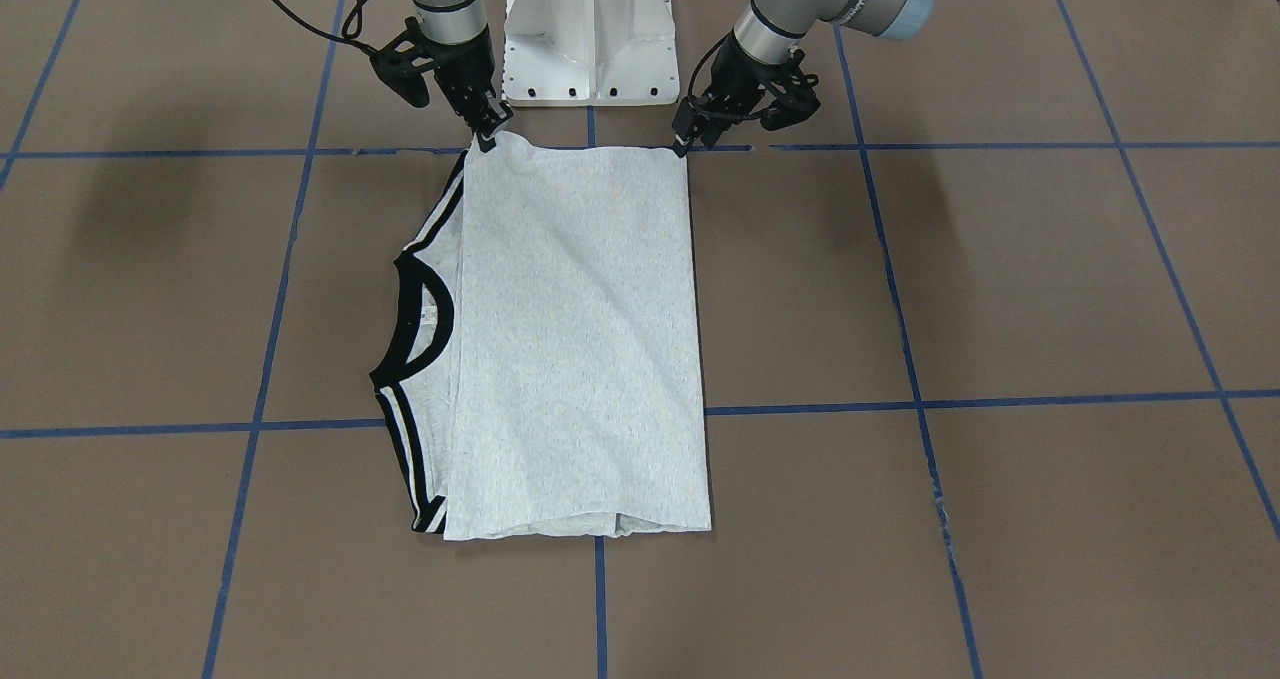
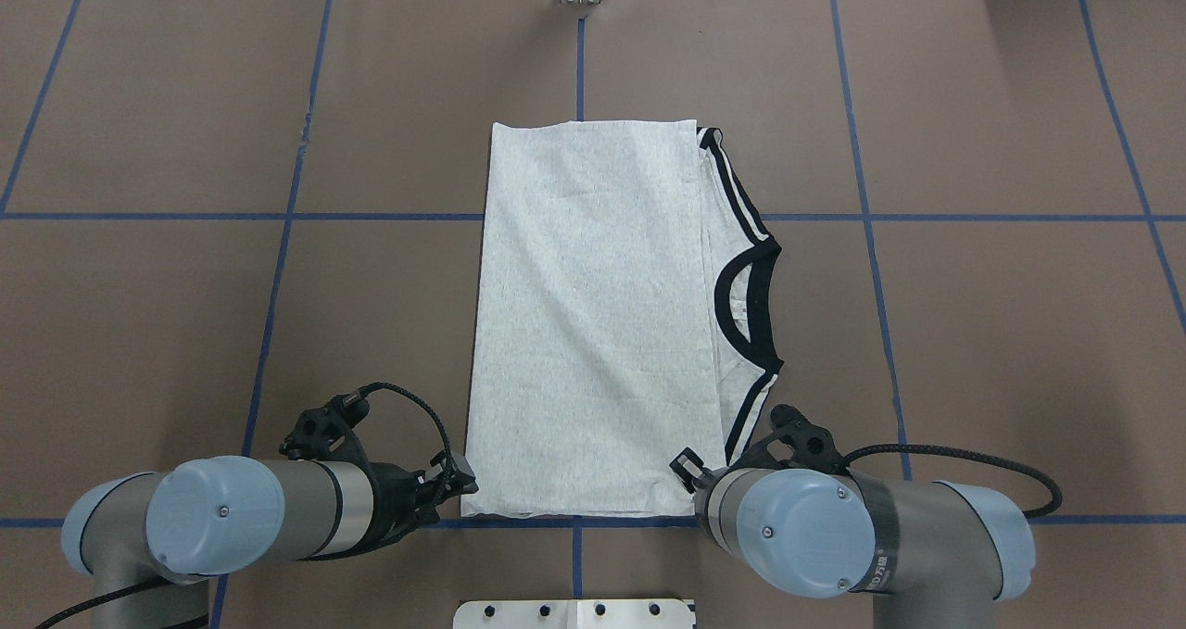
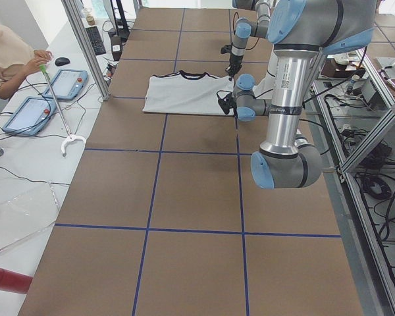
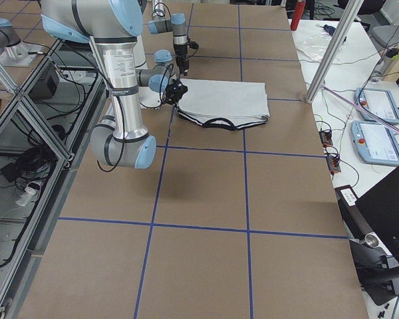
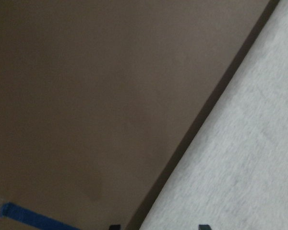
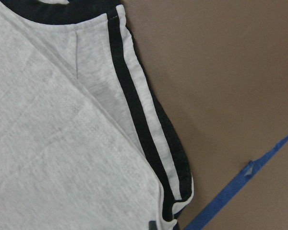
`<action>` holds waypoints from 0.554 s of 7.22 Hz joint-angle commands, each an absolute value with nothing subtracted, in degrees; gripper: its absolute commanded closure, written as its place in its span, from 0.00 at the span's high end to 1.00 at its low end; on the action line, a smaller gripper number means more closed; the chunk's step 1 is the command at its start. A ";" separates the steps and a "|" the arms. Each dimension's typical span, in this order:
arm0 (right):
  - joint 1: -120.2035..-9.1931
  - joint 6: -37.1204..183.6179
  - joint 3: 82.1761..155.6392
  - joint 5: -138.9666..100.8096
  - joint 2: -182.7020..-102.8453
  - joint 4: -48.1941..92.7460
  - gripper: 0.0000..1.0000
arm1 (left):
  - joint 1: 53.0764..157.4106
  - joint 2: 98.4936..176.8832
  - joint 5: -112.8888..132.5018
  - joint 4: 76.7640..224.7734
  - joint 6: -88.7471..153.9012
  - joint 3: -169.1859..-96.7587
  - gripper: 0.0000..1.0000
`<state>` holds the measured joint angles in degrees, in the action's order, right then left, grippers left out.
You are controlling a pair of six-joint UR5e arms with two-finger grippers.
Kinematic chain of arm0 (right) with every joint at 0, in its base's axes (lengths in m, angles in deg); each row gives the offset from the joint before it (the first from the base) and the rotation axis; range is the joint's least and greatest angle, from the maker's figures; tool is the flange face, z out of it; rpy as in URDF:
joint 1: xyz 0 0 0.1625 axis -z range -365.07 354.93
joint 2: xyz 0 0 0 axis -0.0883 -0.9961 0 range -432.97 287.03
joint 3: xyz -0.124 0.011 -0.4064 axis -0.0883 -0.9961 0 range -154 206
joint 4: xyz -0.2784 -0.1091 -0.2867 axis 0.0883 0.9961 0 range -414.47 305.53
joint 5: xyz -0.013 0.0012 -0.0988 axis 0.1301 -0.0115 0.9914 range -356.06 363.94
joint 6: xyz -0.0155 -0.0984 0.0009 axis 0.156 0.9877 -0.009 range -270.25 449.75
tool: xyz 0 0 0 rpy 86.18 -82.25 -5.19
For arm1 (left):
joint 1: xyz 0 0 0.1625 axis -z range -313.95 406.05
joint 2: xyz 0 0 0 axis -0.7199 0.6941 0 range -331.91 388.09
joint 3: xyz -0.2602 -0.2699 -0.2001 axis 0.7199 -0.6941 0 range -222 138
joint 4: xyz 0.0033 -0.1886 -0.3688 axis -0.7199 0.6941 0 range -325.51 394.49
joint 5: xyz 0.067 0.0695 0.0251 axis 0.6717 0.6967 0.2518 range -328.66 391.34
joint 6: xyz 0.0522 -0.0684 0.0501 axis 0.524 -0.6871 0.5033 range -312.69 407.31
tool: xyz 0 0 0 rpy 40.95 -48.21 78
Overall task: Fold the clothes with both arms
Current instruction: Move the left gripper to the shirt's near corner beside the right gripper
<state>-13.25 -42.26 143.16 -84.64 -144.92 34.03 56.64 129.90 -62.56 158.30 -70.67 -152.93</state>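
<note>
The grey T-shirt (image 1: pixel 580 339) lies folded flat in the middle of the table, with its black collar (image 1: pixel 425 324) and black stripes toward my right arm's side; the print is hidden. It also shows in the overhead view (image 2: pixel 593 323). My left gripper (image 1: pixel 684 145) is at the shirt's near corner. The left wrist view shows its two tips apart, straddling the shirt's edge (image 5: pixel 240 158), so it is open. My right gripper (image 1: pixel 488 135) is at the other near corner, by the striped sleeve (image 6: pixel 149 158). Its tips look close together on the cloth.
The brown table (image 1: pixel 1000 279) carries a grid of blue tape lines (image 1: pixel 900 339). The white pedestal base (image 1: pixel 590 29) stands just behind the shirt's near edge, between the arms. An operator (image 3: pixel 6 56) sits with tablets at the far side, off the table.
</note>
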 commanded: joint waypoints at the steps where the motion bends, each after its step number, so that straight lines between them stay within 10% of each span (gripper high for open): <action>1: -13.33 -42.26 143.16 -84.65 -145.04 34.04 0.00 | 56.07 130.48 -62.53 158.06 -70.47 -151.52 0.62; 4: -13.33 -42.26 143.16 -84.65 -145.04 34.04 0.00 | 55.89 131.81 -62.44 157.89 -70.29 -150.64 0.61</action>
